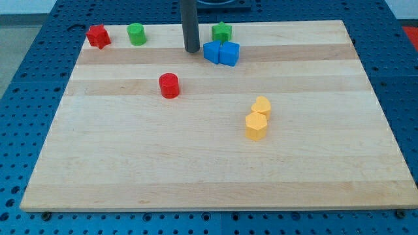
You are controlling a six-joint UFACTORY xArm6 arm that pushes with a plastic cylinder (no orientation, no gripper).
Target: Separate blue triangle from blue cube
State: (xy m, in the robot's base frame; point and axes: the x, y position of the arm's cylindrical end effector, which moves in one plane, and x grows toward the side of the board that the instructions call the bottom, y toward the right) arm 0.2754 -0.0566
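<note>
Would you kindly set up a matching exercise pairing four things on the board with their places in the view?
Things:
1. red cylinder
2. two yellow blocks
3. red block
4. my tip

Places:
A. top left corner
B. just left of the blue pair
C. right of centre, touching each other
D. left of centre, alone

Pairs: 1-D, 2-C, 3-A, 4-B

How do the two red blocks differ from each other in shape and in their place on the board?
The red cylinder is round with a flat top; the other red block has an irregular, angular outline.
The red cylinder stands alone, well in from the board's edges; the angular red block sits at the top left corner of the view, near a green cylinder.
My tip is nearer to the red cylinder than to the angular red block.
Both are the same red and similar in size.
</note>
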